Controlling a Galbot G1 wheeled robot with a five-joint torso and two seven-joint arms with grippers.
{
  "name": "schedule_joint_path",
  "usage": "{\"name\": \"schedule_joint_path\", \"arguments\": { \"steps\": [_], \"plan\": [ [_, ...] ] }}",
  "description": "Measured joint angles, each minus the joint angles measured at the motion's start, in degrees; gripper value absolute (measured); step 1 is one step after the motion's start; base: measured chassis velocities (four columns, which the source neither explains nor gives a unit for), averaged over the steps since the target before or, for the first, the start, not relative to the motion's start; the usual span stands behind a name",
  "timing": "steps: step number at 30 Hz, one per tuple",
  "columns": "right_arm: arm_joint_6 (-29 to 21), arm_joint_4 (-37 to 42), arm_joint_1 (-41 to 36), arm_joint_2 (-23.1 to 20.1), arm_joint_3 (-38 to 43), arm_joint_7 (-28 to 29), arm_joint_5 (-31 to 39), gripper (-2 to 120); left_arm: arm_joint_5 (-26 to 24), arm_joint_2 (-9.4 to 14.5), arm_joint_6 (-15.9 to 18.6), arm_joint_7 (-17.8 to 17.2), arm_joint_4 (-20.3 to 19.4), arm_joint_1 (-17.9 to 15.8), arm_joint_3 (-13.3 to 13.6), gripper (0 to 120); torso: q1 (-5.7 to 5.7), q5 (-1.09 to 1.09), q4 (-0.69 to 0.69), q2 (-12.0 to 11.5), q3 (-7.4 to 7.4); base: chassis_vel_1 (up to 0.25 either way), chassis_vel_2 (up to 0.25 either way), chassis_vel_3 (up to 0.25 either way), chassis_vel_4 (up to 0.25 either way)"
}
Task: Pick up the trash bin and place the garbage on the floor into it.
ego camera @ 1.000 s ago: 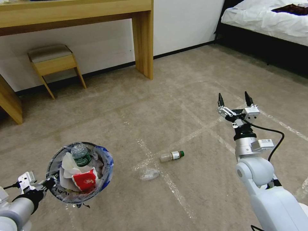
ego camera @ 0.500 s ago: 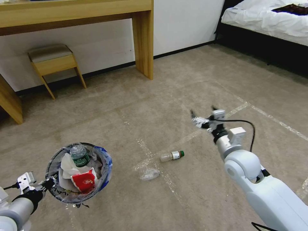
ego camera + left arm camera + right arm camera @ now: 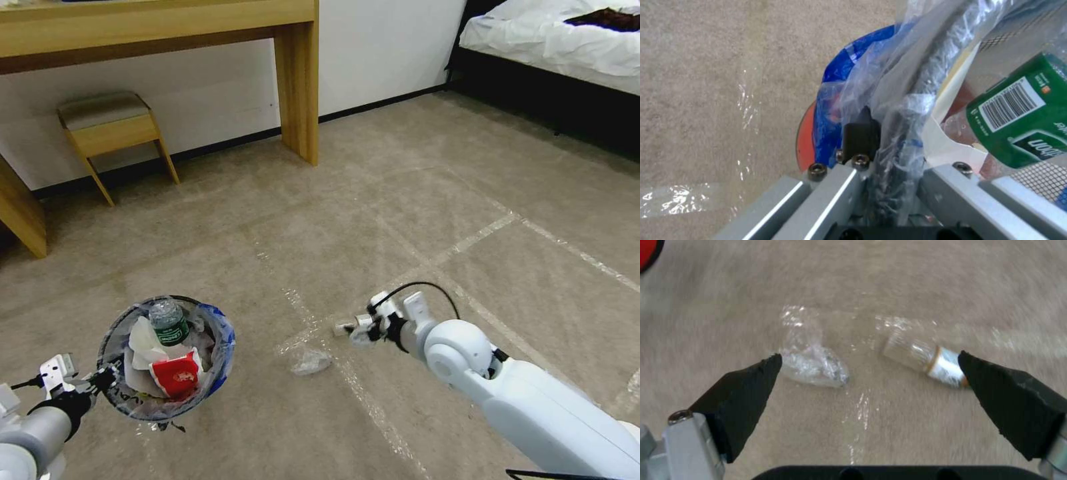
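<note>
The trash bin [image 3: 224,352], a dark-rimmed wire-mesh basket with a clear blue-printed liner, hangs low at the left. My left gripper [image 3: 105,381] is shut on its rim [image 3: 911,103]. Garbage inside includes a green-labelled bottle [image 3: 168,323] [image 3: 1018,116], a red wrapper [image 3: 177,377] and white paper [image 3: 140,340]. On the carpet lie a small clear bottle [image 3: 343,327] [image 3: 925,361] and a crumpled clear plastic scrap [image 3: 310,361] [image 3: 813,364]. My right gripper [image 3: 363,327] [image 3: 869,356] is open, low over the floor. One of its fingertips sits by the bottle, the other by the scrap.
A wooden desk leg [image 3: 298,87] and a small stool [image 3: 110,123] stand against the far wall. A bed [image 3: 560,40] fills the back right corner. Shiny tape lines [image 3: 480,233] cross the beige carpet.
My right arm has swung down and to the left, from raised above the floor to low over the small bottle. The left gripper and the bin have stayed put.
</note>
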Motion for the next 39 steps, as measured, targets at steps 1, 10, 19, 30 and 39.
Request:
{"name": "schedule_joint_path", "arguments": {
  "steps": [1,10,19,30,39],
  "plan": [
    [0.0,0.0,0.0,0.0,0.0,0.0,0.0,100,0.0,0.0,0.0,0.0,0.0,0.0,0.0,0,0.0,0.0,0.0,0.0,0.0,0.0,0.0,0.0,0.0],
    [0.4,-6.7,9.5,2.3,-12.6,-15.8,-12.1,100,0.0,-0.8,-0.2,0.0,-0.4,0.4,-0.6,0,0.0,0.0,0.0,0.0,0.0,0.0,0.0,0.0,0.0],
    [3.4,-16.1,13.7,6.2,-23.6,-16.8,-17.4,100,0.1,-1.6,-0.2,0.0,-0.2,0.5,-1.0,0,0.0,0.0,0.0,0.0,0.0,0.0,0.0,0.0,0.0],
    [11.7,-28.1,12.5,12.1,-25.9,-17.1,-20.9,100,0.0,-1.8,-0.4,0.2,0.2,0.8,-1.5,0,0.0,0.0,0.0,0.0,0.0,0.0,0.0,0.0,0.0],
    [19.3,-36.1,11.8,18.9,-25.8,-16.0,-23.3,100,0.0,-1.9,-0.4,0.2,0.3,0.8,-1.3,0,0.0,0.0,0.01,0.0,0.0,0.0,0.0,0.0,0.0]
  ]
}}
